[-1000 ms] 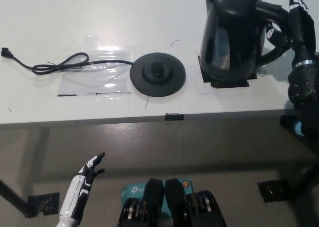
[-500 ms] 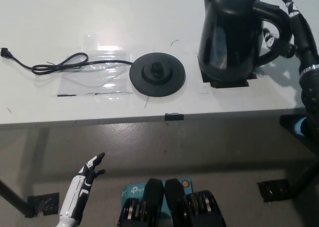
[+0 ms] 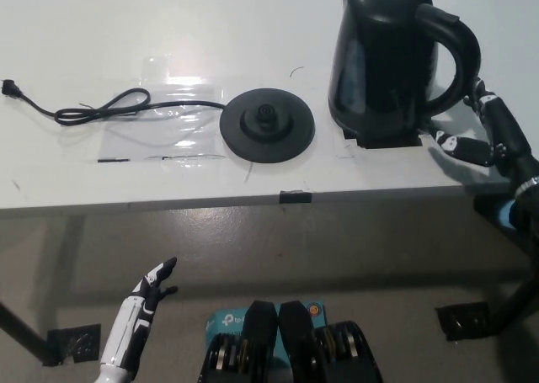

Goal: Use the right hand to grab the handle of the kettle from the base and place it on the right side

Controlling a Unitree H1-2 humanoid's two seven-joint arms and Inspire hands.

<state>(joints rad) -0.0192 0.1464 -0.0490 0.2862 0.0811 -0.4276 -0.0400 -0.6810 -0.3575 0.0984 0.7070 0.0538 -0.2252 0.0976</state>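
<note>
Where my right hand (image 3: 487, 139) was beside the handle a second ago, it now sits lower at the worktop's (image 3: 126, 29) right edge, fingers spread and holding nothing, just beside the kettle (image 3: 387, 59) but apart from it. That worktop is the largest thing before me, white and unchanged. On it the kettle stands upright on a dark taped patch at the right, well clear of its round base (image 3: 267, 125), which lies near the middle where it lay before. From the base the black cord (image 3: 93, 109) still trails left to its plug. Below the worktop edge, my left hand (image 3: 154, 286) rests with fingers apart, unmoved.
</note>
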